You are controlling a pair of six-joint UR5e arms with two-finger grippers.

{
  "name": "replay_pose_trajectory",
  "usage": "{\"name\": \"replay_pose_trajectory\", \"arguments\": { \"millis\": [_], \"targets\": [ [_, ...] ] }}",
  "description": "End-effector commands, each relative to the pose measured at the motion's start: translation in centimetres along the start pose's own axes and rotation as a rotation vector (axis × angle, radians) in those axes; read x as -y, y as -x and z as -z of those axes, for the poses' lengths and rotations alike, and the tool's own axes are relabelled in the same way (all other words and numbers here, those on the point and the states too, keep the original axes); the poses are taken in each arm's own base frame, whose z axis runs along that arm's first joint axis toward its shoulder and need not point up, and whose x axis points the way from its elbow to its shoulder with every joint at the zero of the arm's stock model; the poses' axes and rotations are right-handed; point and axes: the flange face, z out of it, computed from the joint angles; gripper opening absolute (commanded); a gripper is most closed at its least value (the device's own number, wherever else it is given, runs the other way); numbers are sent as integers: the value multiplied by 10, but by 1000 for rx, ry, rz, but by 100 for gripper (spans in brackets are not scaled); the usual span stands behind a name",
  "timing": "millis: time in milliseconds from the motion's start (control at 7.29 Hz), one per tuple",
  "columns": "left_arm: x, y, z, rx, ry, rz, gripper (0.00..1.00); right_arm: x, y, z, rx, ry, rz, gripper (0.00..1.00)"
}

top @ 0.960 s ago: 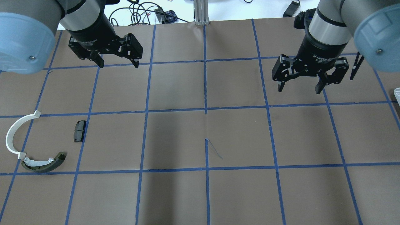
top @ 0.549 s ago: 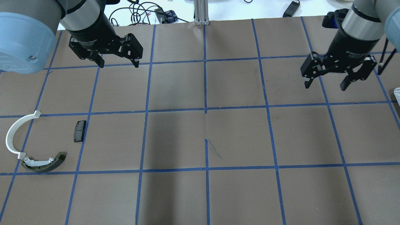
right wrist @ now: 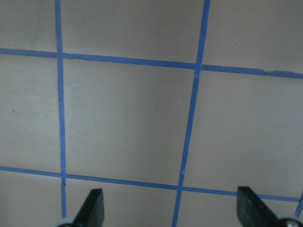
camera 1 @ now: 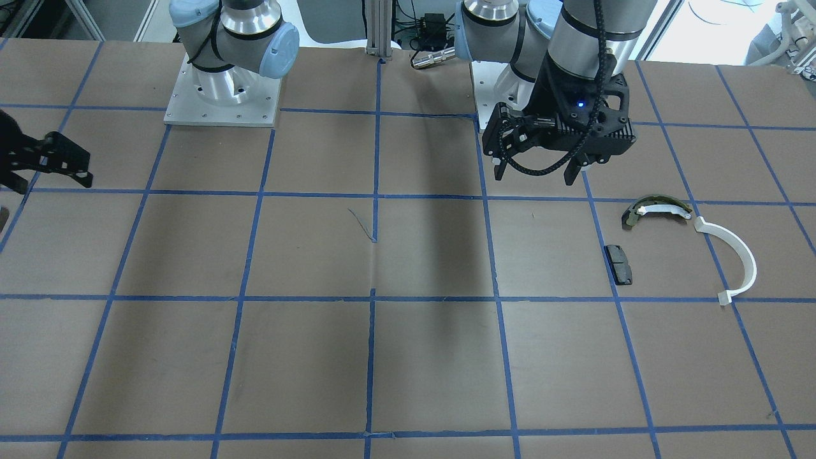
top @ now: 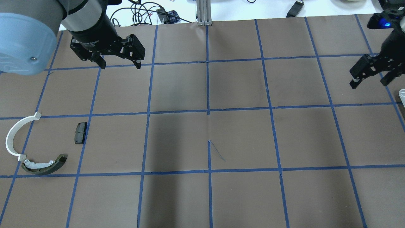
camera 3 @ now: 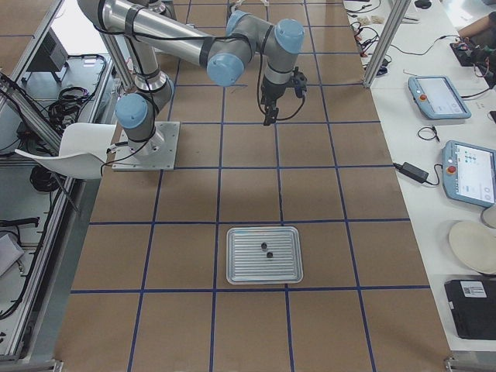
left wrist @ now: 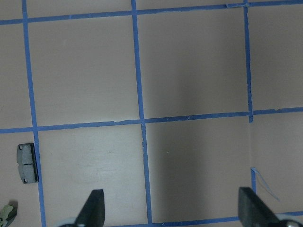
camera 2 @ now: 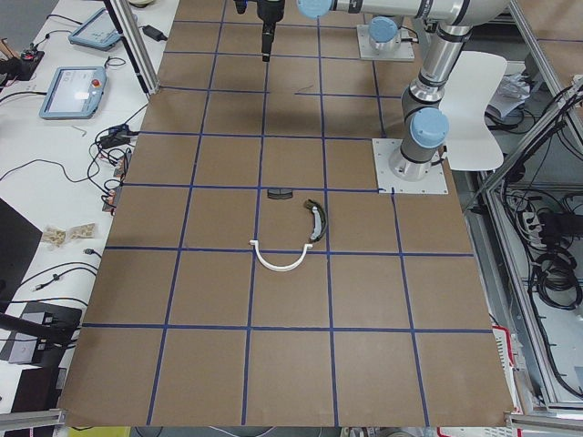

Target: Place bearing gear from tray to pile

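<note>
Left hand (top: 120,65), right hand (top: 369,83) spread empty, three-part pile (top: 44,167), two gears (camera 3: 262,246) in tray (camera 3: 232,263)

On my left lie the white curved half-ring strip (top: 12,134), the olive-and-white curved shoe (top: 44,165) just beside its near tip, and the flat black rectangular pad (top: 80,133) to their right. Far on my right, two small dark parts (camera 3: 261,246) lie in the silver metal tray (camera 3: 232,260).

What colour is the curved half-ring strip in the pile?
White. The half-ring strip shows best in the exterior front-facing view.
</note>
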Motion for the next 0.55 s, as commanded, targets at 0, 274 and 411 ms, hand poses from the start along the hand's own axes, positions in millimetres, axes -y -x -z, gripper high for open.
{"name": "replay_pose_trajectory", "arguments": {
  "millis": [0,274,411],
  "targets": [
    [-1,-1,1,1,-2,-2,100,-18,-98,-8,-73,-26,172,100],
    [-1,0,1,1,-4,-1,100,-21,-185,-40,-148,-42,353,100],
    [-1,0,1,3,-4,-1,100,-23,-228,-64,-182,-52,376,100]
  ]
}}
